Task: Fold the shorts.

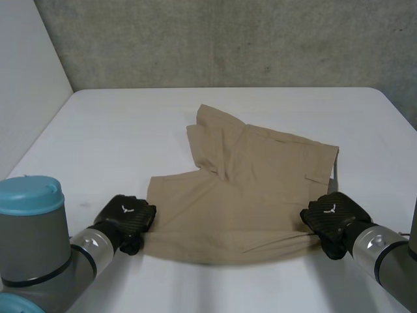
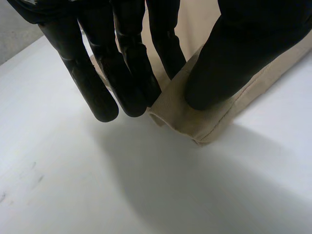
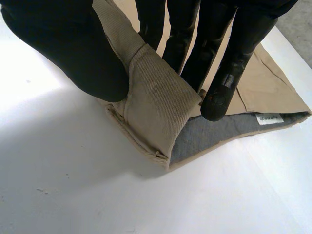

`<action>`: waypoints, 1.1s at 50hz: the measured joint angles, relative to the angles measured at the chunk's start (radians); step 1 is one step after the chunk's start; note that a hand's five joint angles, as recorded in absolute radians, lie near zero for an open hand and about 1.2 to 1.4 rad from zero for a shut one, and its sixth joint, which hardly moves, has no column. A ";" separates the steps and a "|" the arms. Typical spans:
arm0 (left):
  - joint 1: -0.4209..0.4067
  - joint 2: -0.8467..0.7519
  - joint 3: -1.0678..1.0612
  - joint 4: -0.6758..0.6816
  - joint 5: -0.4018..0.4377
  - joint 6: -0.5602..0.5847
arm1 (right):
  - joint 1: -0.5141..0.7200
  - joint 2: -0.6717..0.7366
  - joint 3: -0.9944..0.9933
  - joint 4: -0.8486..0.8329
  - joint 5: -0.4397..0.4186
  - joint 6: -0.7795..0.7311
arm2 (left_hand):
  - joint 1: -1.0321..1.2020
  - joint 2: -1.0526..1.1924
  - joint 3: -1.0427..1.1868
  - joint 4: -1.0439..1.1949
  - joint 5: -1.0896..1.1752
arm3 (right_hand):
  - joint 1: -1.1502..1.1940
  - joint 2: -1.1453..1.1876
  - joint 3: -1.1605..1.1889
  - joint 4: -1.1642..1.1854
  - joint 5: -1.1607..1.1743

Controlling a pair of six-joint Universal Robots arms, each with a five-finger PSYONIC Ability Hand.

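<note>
Tan shorts [image 1: 247, 189] lie spread on the white table [image 1: 104, 137], one leg bunched at the far left. My left hand [image 1: 127, 218] pinches the near left corner of the shorts [image 2: 195, 122] between thumb and fingers. At the near right corner, my right hand [image 1: 333, 218] pinches the cloth [image 3: 156, 112] between its thumb and fingers, lifting it slightly. The grey lining [image 3: 219, 131] with a small white label [image 3: 269, 119] shows beneath that raised corner.
A grey concrete wall [image 1: 228, 39] runs behind the table's far edge. Bare tabletop surrounds the shorts on every side.
</note>
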 measured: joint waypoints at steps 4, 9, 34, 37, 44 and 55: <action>-0.008 0.036 -0.018 -0.029 0.000 0.004 | 0.001 -0.012 0.001 0.009 0.002 -0.004 | 0.000 0.000 0.000 0.000 0.000 | 0.000 0.000 0.000 0.000 0.000; -0.015 0.147 -0.045 -0.131 0.000 0.009 | 0.001 -0.046 0.004 0.057 -0.003 -0.030 | 0.000 0.000 0.000 0.000 0.000 | 0.000 0.000 0.000 0.000 0.000; -0.049 0.360 -0.007 -0.454 0.004 0.032 | -0.052 -0.146 0.014 0.259 -0.109 -0.232 | -0.559 -0.629 -0.622 -0.632 -0.599 | -0.562 -0.746 -0.740 -0.753 -0.725; -0.053 0.321 0.057 -0.415 0.006 0.038 | -0.072 -0.163 -0.012 0.237 -0.136 -0.172 | -0.559 -0.637 -0.626 -0.642 -0.608 | -0.595 -0.774 -0.781 -0.801 -0.775; -0.081 0.173 0.216 -0.259 0.010 0.044 | -0.120 -0.183 -0.045 0.218 -0.199 -0.075 | -0.559 -0.639 -0.626 -0.642 -0.608 | -0.595 -0.774 -0.781 -0.801 -0.776; -0.152 -0.229 0.599 -0.152 0.039 0.054 | -0.156 -0.169 -0.032 0.180 -0.230 -0.031 | -0.559 -0.639 -0.626 -0.642 -0.608 | -0.660 -0.842 -0.851 -0.872 -0.845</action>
